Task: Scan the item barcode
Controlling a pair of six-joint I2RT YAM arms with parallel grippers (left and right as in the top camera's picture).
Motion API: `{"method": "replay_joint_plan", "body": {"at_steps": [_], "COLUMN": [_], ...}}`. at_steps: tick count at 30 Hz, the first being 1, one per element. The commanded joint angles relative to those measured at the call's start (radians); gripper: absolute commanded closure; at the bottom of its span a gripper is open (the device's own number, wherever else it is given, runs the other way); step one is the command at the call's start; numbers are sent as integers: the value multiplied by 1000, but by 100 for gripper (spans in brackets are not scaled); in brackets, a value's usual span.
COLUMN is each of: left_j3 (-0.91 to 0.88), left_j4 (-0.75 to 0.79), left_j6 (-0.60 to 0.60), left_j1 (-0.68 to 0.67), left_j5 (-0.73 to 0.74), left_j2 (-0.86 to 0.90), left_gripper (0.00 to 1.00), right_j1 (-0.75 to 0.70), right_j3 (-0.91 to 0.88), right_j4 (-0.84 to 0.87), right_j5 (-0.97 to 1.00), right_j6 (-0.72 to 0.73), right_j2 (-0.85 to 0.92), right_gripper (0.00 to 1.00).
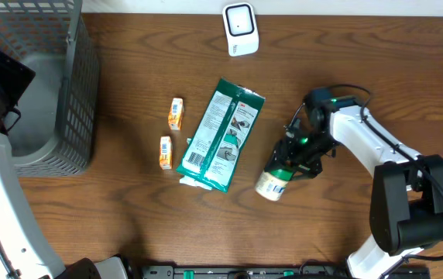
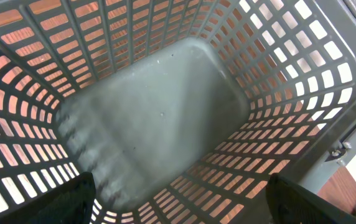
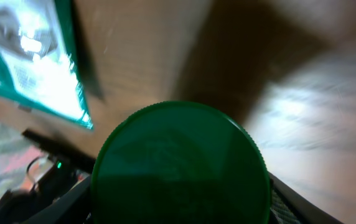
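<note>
A canister with a green cap (image 3: 181,165) and a pale end (image 1: 269,186) is held tilted just above the wood table, right of centre. My right gripper (image 1: 297,149) is shut on its green part, and the round cap fills the space between the fingers (image 3: 289,204) in the right wrist view. A white scanner (image 1: 239,29) stands at the table's far edge. My left gripper (image 2: 181,198) hangs open over the inside of the grey basket (image 2: 165,112), with nothing between its fingers.
A green and white flat package (image 1: 221,133) lies at the centre, just left of the canister. Two small orange boxes (image 1: 176,113) (image 1: 166,153) lie left of it. The grey mesh basket (image 1: 78,85) stands at the far left.
</note>
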Motion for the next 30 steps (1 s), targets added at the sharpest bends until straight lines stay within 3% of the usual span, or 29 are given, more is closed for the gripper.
{"method": "replay_joint_plan", "body": {"at_steps": [1, 11, 14, 16, 20, 30], "left_j3": [3, 3, 3, 3, 3, 3], "left_j4": [1, 1, 1, 1, 1, 1], "left_j6": [6, 6, 6, 6, 6, 6], "left_j1": [3, 3, 3, 3, 3, 3], "left_j5": [-5, -5, -5, -5, -5, -5], "left_j2": [2, 2, 2, 2, 2, 2], "left_gripper": [12, 12, 12, 12, 12, 12], "right_j1": [-28, -4, -5, -5, -5, -29], "right_j3": [-10, -11, -11, -11, -11, 93], "right_j4": [33, 168, 169, 169, 180, 101], "right_j5": [115, 217, 242, 243, 247, 246], "right_j6": [-13, -3, 0, 0, 0, -6], "right_j2": [5, 5, 5, 5, 5, 5], "right_gripper": [46, 44, 33, 16, 1, 1]}}
